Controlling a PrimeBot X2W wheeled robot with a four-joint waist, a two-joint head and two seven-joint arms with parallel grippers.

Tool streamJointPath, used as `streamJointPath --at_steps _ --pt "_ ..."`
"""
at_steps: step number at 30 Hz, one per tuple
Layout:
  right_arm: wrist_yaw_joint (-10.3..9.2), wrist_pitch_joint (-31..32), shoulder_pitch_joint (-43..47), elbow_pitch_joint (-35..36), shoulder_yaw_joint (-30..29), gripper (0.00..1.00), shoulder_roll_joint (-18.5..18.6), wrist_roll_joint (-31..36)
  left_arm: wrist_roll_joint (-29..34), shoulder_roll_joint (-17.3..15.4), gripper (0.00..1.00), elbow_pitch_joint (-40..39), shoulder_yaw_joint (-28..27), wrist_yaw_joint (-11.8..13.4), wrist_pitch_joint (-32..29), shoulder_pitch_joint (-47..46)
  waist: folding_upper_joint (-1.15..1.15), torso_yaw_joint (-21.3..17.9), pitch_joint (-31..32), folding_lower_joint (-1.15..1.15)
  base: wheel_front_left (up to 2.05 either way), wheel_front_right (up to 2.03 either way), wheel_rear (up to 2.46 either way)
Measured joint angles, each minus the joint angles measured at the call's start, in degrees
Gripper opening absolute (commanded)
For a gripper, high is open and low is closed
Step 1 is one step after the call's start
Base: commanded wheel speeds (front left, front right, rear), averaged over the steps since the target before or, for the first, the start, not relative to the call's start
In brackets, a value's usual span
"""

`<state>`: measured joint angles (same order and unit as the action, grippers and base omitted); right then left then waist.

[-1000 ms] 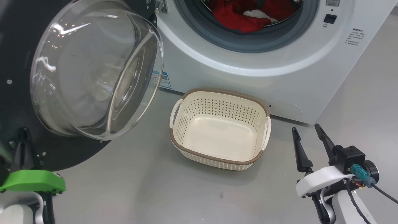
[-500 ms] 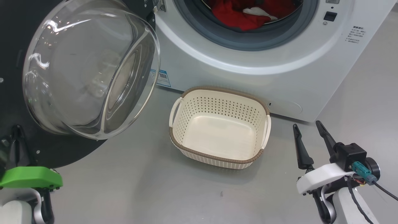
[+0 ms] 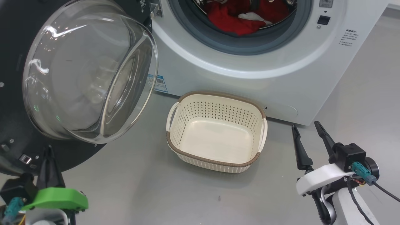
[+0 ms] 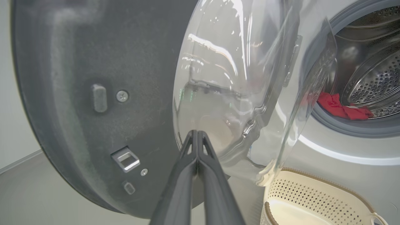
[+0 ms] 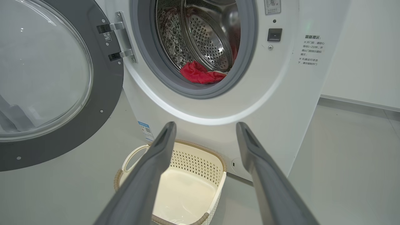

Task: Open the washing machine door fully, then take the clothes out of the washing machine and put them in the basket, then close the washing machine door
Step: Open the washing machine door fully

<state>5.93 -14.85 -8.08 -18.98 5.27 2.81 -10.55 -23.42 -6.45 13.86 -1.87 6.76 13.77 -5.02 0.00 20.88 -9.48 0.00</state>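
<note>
Shifted rightward since a second ago, the left gripper [image 3: 49,149], jaws together, sits at the lower rim of the open washing machine door [image 3: 14,47], the right gripper [image 3: 305,125] gapes before the washing machine [image 3: 218,75], red clothes [image 3: 228,20] inside.

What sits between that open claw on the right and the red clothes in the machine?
The empty basket stands on the floor, then comes the grey door seal of the washing machine before the clothes; the right wrist view shows this.
</note>
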Motion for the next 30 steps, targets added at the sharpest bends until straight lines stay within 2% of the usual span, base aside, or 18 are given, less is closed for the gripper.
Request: streamJointPath --at_steps 10,15,19,20,21,30 --pt "0.05 -0.01 0.35 -0.25 0.6 1.0 -0.02 -0.55 1.71 1.7 0.0 -4.14 4.48 -0.02 0.41 5.8 0.0 -1.13 2.19 0.0 0.0 0.0 0.0" --pt "0.05 -0.01 0.73 -0.18 2.07 1.0 -0.02 -1.38 2.48 1.78 0.0 -6.92 7.27 -0.94 0.42 7.74 0.0 -2.31 3.38 0.0 0.0 0.0 0.0" --pt "0.05 0.0 1.2 0.05 3.26 1.0 -0.05 -2.47 3.28 1.77 0.56 -8.14 7.99 -1.24 0.42 8.65 0.0 -3.67 3.87 0.0 0.0 0.0 0.0" --pt "0.05 0.0 1.24 0.14 3.49 1.0 -0.04 -2.81 3.37 1.76 0.86 -8.28 8.18 -1.31 0.41 8.82 0.0 -4.06 3.97 0.0 0.0 0.0 0.0" --pt "0.05 0.0 1.24 0.34 3.76 1.0 -0.05 -3.22 3.43 1.76 1.0 -8.4 8.37 -1.32 0.38 9.03 0.0 -4.48 4.07 0.0 0.0 0.0 0.0" --pt "-0.54 -0.01 1.32 1.57 4.8 1.0 -0.05 -3.98 4.12 1.68 1.0 -10.0 9.55 -1.54 -0.2 9.77 0.0 -8.86 4.67 0.0 0.0 0.0 0.0"
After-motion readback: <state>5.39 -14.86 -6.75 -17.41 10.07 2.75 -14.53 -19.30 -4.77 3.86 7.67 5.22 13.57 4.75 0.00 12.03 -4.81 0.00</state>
